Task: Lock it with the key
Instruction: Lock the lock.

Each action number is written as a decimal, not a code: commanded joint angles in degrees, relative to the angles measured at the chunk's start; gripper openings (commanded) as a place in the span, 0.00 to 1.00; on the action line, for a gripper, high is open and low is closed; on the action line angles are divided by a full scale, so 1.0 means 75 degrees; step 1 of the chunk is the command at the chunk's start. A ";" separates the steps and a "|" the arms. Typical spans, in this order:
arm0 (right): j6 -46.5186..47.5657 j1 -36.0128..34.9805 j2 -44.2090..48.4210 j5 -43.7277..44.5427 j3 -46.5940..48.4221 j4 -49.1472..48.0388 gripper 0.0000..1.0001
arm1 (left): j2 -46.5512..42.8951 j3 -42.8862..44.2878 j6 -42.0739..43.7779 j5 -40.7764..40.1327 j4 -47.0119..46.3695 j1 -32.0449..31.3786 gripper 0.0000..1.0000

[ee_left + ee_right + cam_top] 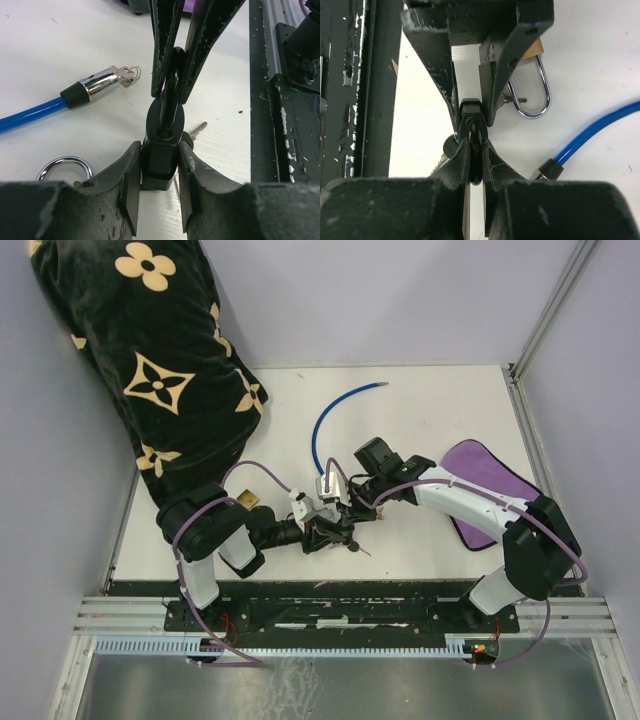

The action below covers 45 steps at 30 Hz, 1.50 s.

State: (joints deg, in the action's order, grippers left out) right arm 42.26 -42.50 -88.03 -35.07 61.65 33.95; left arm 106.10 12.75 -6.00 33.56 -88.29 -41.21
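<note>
Padlock [160,150] of matte black clamped by left end effector [159,157], curved shackle [169,102] by right end effector [476,152]

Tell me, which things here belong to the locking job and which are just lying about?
In the job: black padlock, key, left gripper, right gripper.
Lying about: blue cable lock, brass padlock, purple cloth, black patterned fabric.

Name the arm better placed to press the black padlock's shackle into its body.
Right. The right pincer grips the shackle of the black padlock from above, so it can probably push straight down. The left pincer clamps the padlock from the side and likely serves best as the steady hold.
</note>
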 commanded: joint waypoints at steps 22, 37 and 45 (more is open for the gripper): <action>-0.0780 0.0197 -0.0388 -0.0466 -0.0156 0.1216 0.02 | 0.0155 0.0116 -0.0022 0.0254 -0.1440 0.0573 0.04; -0.0796 0.0276 -0.0487 -0.1402 0.0268 0.0959 0.02 | 0.0233 0.0021 -0.0099 0.0457 -0.1089 0.0566 0.18; -0.0971 0.0271 -0.0455 -0.0899 0.0525 0.0929 0.02 | -0.0190 -0.0042 0.0204 0.0370 -0.0243 0.0573 0.39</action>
State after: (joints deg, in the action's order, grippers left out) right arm 37.43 -39.11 -92.60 -34.81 61.71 42.54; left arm 106.26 12.34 -7.22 41.89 -88.29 -37.50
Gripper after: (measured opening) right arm 0.131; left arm 0.365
